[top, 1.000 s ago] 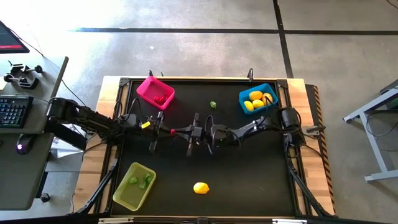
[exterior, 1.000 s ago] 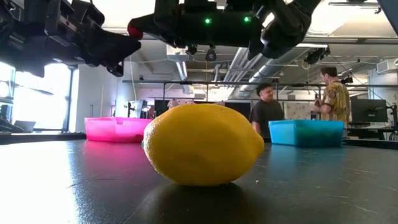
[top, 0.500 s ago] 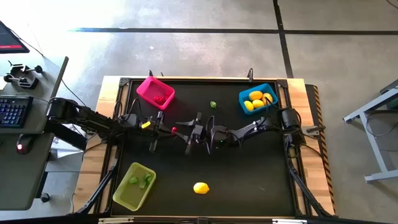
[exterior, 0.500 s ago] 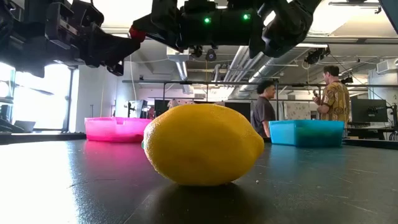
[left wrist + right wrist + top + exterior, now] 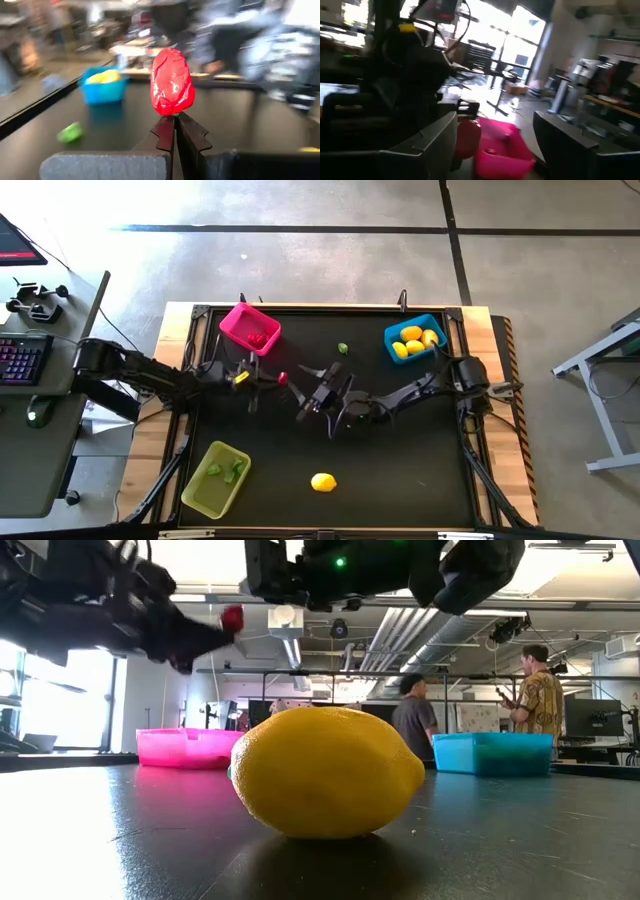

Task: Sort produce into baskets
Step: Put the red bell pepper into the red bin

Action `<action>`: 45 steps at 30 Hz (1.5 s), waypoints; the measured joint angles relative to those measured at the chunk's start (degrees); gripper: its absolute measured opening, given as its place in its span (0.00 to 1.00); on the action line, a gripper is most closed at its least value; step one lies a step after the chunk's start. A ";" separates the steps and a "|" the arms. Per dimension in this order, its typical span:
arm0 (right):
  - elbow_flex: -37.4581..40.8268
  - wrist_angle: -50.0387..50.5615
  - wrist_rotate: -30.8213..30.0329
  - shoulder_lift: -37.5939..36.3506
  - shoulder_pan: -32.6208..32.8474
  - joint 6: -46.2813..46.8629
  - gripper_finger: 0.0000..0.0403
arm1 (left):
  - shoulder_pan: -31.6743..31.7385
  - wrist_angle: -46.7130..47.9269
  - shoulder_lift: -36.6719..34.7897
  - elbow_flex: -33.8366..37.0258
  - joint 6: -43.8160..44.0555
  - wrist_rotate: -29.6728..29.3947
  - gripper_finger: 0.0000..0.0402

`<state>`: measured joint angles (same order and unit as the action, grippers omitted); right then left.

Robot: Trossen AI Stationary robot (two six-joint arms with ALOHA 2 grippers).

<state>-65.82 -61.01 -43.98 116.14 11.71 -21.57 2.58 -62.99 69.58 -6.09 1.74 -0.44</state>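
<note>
A small red piece of produce (image 5: 172,82) sticks out beyond the tips of my left gripper (image 5: 175,131), which is shut on it above the table's middle (image 5: 282,378). Just to its right stands my right gripper (image 5: 306,393), open and empty; the red piece (image 5: 468,137) shows beyond one of its fingers. The pink basket (image 5: 250,328) holds red pieces. The blue basket (image 5: 413,340) holds yellow ones, and the yellow-green basket (image 5: 216,478) holds green ones. A yellow lemon (image 5: 322,481) lies on its side near the table's front edge. A green piece (image 5: 342,348) lies at the far middle. My left gripper pinches the red piece by its narrow end (image 5: 173,114), only at the free ends of its two fingers (image 5: 165,132). The fingers come roughly level from the table's left. The piece juts out past the fingertips, lifted clear of the table (image 5: 232,618).
The black table top has a raised black rim (image 5: 330,308). People stand in the room beyond the far edge (image 5: 418,715). Bare table lies between the lemon and both grippers.
My right gripper has opened, let go of the red piece and drawn back a little toward the table's right and near edges. The red piece stays in my left gripper alone, which has carried it slightly toward the far edge.
</note>
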 joint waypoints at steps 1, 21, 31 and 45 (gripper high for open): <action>0.01 0.07 -1.82 -0.22 0.22 -0.47 0.63 | 0.97 1.66 -0.44 0.00 1.27 -1.72 0.00; 0.02 6.01 -6.66 -2.10 0.83 0.07 0.63 | 28.51 86.32 -8.32 -28.84 -2.48 -21.33 0.00; 0.00 7.14 -6.66 -2.10 0.83 0.07 0.63 | 40.22 84.45 6.48 -33.03 -5.35 -11.84 0.00; 0.00 9.43 -6.68 -2.12 0.83 5.17 0.63 | 43.15 80.44 15.87 -35.58 -8.13 -12.05 0.13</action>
<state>-65.82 -51.58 -50.65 114.02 12.53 -16.39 45.74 17.45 85.44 -41.67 -6.39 -12.49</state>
